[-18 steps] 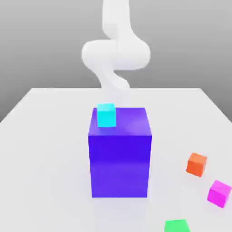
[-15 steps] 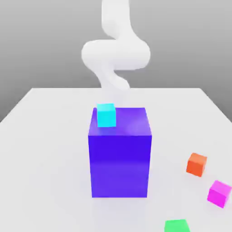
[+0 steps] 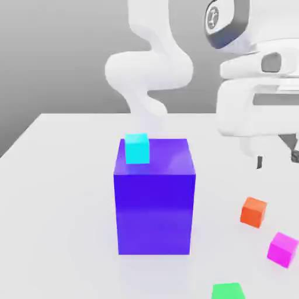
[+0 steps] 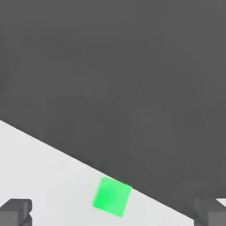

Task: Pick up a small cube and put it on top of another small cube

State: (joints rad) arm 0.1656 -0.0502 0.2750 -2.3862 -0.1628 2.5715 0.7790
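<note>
The small magenta-pink cube (image 3: 283, 249) rests on the white table (image 3: 58, 193) at the exterior view's lower right. A small orange cube (image 3: 253, 211) lies just behind it, and a small green cube (image 3: 228, 291) sits near the front edge. My gripper (image 3: 277, 159) hangs open above the table at the exterior view's right, well above the orange and magenta cubes, holding nothing. In the hand view the two dark fingertips (image 4: 15, 212) stand far apart, and the green cube (image 4: 112, 196) lies between them close to the table's edge.
A big blue-purple block (image 3: 154, 198) stands in the middle of the table with a small cyan cube (image 3: 137, 148) on the left side of its top. The white arm (image 3: 149, 70) rises behind the block.
The hand has swung into the exterior view at the upper right, above the orange and magenta cubes. None of the cubes has moved.
</note>
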